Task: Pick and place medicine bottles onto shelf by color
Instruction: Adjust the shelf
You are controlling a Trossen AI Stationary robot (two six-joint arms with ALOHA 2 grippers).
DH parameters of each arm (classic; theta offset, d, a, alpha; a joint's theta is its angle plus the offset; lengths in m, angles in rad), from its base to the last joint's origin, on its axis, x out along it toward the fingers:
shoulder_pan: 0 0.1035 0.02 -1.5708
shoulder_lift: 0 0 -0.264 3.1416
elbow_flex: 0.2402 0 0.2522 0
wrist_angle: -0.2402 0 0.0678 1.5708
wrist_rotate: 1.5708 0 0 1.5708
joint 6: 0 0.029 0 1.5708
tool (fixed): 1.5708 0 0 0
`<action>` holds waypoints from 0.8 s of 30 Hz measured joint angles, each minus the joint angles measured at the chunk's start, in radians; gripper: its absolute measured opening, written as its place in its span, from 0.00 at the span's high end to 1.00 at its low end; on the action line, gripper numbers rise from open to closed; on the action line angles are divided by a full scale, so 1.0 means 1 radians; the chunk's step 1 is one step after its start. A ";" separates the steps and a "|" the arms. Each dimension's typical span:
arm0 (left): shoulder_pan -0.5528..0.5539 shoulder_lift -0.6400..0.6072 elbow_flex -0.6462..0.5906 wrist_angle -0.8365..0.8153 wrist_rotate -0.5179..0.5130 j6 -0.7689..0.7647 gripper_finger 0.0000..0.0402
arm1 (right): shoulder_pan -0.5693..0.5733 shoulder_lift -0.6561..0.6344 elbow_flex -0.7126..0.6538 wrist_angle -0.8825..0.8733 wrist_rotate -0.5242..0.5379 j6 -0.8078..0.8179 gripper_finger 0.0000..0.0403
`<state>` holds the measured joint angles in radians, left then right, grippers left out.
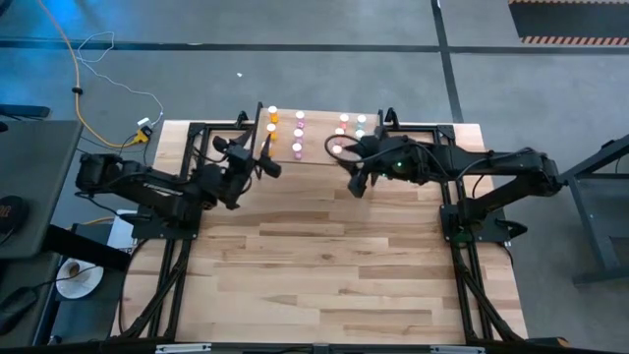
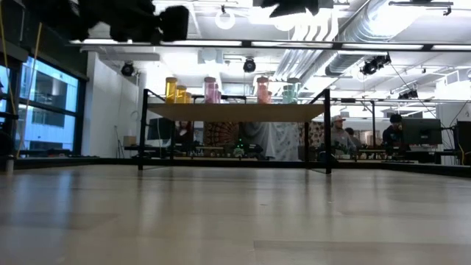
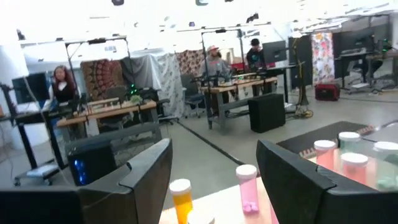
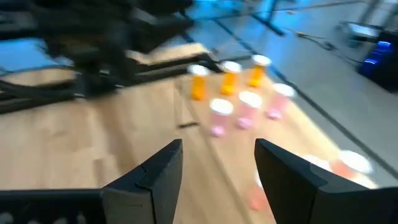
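High view, shelf: the shelf (image 1: 316, 138) stands at the far middle edge of the worktop (image 1: 324, 265), between the two arms.
High view, bottles: the medicine bottles (image 1: 298, 126) stand on the shelf in small columns, orange ones at the left end, pink next, then a reddish and a pale teal column toward the right end.
High view, left gripper: the left gripper (image 1: 267, 162) hangs just beside the shelf's near left corner, empty.
High view, right gripper: the right gripper (image 1: 352, 169) hangs near the shelf's near edge, toward its right part, holding nothing.
Low view, shelf: the light-wood top sits on thin black legs, well back on the worktop.
Low view, bottles: orange bottles (image 2: 171, 89) at the left, pink bottles (image 2: 211, 90) beside them, a reddish-pink bottle (image 2: 263, 89) and a teal bottle (image 2: 291, 90) to the right, all upright.
Low view, arms: dark arm parts show along the upper edge; which arm is which cannot be told here.
Left wrist view, gripper: both fingers (image 3: 146, 171) stand wide apart, with nothing between them; an orange and a pink bottle stand beyond the gap.
Left wrist view, room: people sit at desks beyond the worktop.
Right wrist view, gripper: fingers (image 4: 283, 171) spread wide, nothing held; orange and pink bottles stand ahead on the wood, and the other arm (image 4: 106, 37) shows blurred beyond.
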<state>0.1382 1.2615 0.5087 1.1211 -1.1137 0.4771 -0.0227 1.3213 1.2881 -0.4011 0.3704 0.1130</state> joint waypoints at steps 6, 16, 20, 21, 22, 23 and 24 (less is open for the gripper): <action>-0.066 -0.095 0.000 -0.017 -0.061 0.133 0.44 | -0.050 -0.026 0.000 -0.095 0.049 0.044 0.52; -0.189 -0.181 -0.005 -0.121 -0.202 0.155 0.44 | -0.177 -0.027 0.000 -0.246 0.051 0.165 0.52; -0.229 -0.183 -0.005 -0.141 -0.249 0.144 0.44 | -0.227 -0.025 0.000 -0.295 0.049 0.223 0.52; -0.240 -0.184 -0.005 -0.140 -0.254 0.146 0.44 | -0.239 -0.025 -0.002 -0.309 0.049 0.235 0.52; -0.250 -0.184 -0.005 -0.139 -0.258 0.154 0.44 | -0.251 -0.025 -0.007 -0.315 0.050 0.251 0.52; -0.260 -0.184 -0.005 -0.139 -0.259 0.162 0.44 | -0.262 -0.025 -0.013 -0.321 0.050 0.264 0.52; -0.268 -0.184 -0.005 -0.139 -0.260 0.166 0.44 | -0.272 -0.023 -0.017 -0.336 0.049 0.280 0.52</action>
<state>-0.1295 1.0779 0.5037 0.9817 -1.3737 0.6435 -0.2946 1.2980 1.2706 -0.7374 0.4191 0.3926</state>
